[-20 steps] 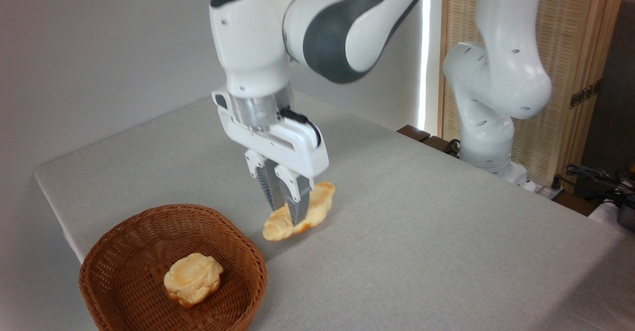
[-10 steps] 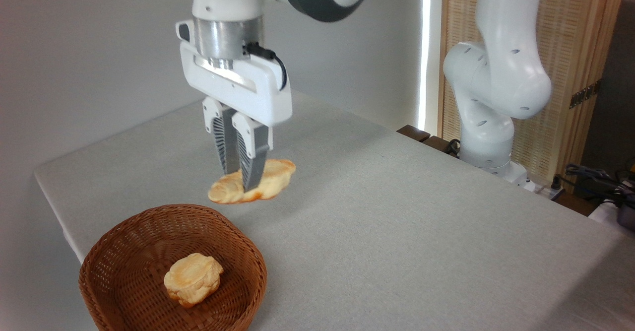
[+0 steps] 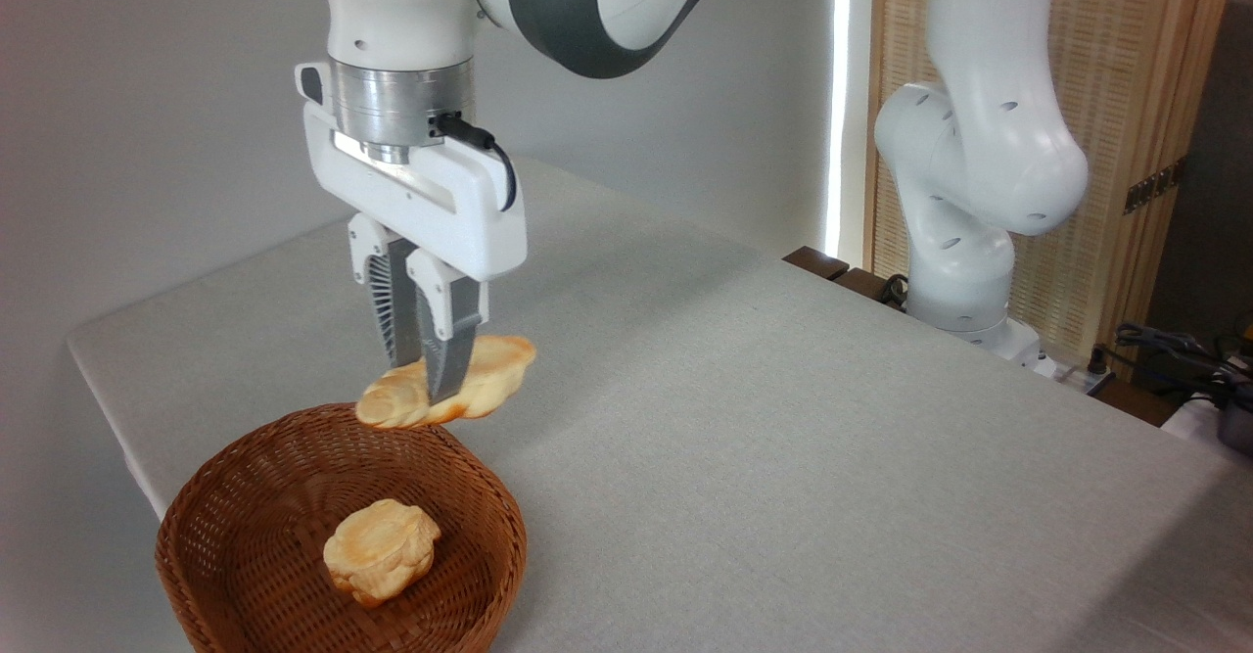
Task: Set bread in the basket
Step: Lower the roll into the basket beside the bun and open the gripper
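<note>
I am holding the bread [image 3: 489, 379] clamped in my gripper [image 3: 423, 394] — left of the frame's centre, in the air. It is hanging over the far rim of the basket [image 3: 245, 526], where a round bun [image 3: 382, 548] is lying.

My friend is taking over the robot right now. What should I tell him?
Gripper: shut on the bread, holding it in the air.
Bread: lifted off the table, near the back rim of the basket.
Basket: at the table's front left, with a round bun inside.
Done: the bread is picked up and carried close to the basket.
Left: move it over the basket, lower it, let go.
</note>
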Controlling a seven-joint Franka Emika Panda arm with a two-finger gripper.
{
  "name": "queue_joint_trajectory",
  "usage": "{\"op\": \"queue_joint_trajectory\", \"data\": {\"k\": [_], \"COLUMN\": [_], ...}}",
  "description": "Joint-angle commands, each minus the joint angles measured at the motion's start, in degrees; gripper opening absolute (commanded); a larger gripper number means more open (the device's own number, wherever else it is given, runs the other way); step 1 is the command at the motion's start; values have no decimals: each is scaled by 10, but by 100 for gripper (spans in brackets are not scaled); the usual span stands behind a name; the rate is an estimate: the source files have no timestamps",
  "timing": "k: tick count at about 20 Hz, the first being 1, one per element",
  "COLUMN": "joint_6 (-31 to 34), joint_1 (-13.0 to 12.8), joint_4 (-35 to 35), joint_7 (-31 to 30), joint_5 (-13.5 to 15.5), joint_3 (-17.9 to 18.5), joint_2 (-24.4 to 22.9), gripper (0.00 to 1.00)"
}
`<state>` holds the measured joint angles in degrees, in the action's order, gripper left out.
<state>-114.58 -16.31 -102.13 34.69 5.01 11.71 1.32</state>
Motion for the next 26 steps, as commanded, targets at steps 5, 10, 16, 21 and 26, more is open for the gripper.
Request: {"op": "queue_joint_trajectory", "data": {"k": [5,10,16,21,26], "joint_6": [-111,-118,-118,-117,-30], "joint_1": [0,0,-2,-2,-2], "joint_4": [28,69,70,69,71], "joint_7": [-5,-46,-62,-61,-56], "joint_5": [36,36,35,33,27], "joint_3": [2,0,-1,-2,0], "joint_2": [52,88,88,87,72], "gripper": [89,100,100,100,100]}}
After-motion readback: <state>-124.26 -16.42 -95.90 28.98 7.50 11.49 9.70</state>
